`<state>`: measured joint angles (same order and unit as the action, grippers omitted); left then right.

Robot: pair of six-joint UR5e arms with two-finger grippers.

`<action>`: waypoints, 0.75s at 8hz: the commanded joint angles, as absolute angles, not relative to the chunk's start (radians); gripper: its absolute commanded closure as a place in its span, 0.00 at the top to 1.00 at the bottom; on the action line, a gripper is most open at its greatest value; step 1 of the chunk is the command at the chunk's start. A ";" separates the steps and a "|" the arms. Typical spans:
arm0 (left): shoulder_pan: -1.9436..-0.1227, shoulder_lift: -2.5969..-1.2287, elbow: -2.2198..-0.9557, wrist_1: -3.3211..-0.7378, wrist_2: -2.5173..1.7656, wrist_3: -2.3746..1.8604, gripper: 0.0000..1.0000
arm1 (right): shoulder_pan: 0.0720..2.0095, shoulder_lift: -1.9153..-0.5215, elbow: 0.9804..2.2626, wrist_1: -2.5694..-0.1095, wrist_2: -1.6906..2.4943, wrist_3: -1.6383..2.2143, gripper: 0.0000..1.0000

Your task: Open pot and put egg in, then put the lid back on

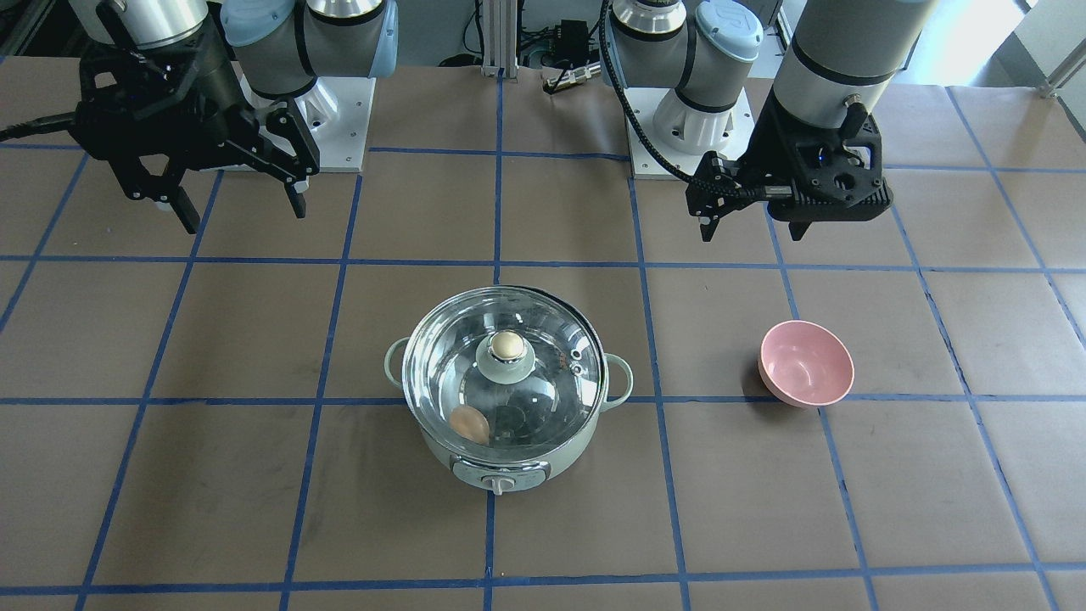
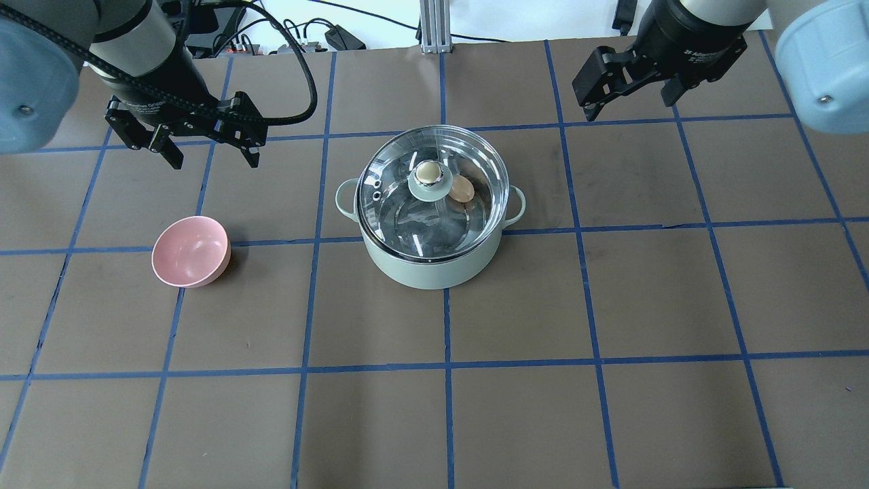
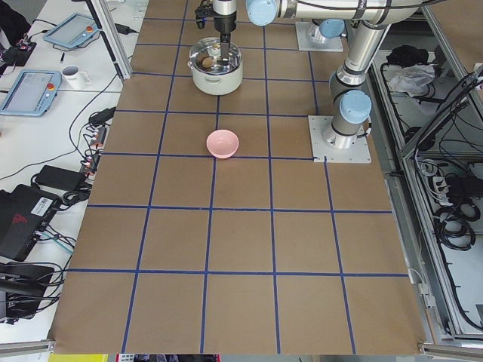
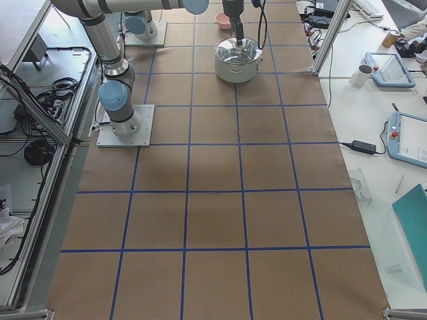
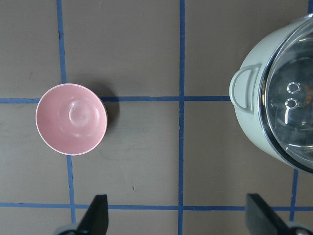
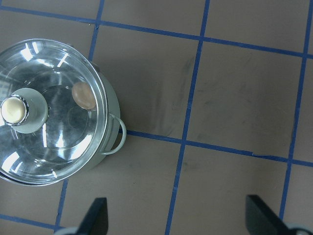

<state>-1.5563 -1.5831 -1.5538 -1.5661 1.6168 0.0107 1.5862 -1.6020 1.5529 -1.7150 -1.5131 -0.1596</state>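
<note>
A: So, what remains?
B: Seemingly nothing; from overhead the egg (image 2: 462, 189) lies inside the pot (image 2: 434, 265) at two o'clock, the lid (image 2: 400, 210) seated on top; left gripper (image 2: 216, 161) at ten o'clock, right gripper (image 1: 244, 219) at two, both spread wide, empty

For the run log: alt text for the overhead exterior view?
Mint-green pot mid-table, glass lid on, egg visible inside. Pink bowl apart on the robot's left; left end effector and right end effector hover open and empty beyond the pot.
</note>
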 commanded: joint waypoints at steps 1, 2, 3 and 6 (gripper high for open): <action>-1.555 -1.583 -1.554 -1.566 1.617 0.011 1.00 | 1.585 -1.605 1.557 -1.717 -1.514 -0.160 1.00; -1.555 -1.583 -1.554 -1.566 1.617 0.011 1.00 | 1.585 -1.603 1.557 -1.718 -1.509 -0.160 1.00; -1.555 -1.583 -1.554 -1.566 1.617 0.011 1.00 | 1.585 -1.605 1.559 -1.715 -1.509 -0.160 1.00; -1.555 -1.583 -1.554 -1.566 1.617 0.011 1.00 | 1.583 -1.605 1.559 -1.721 -1.519 -0.160 1.00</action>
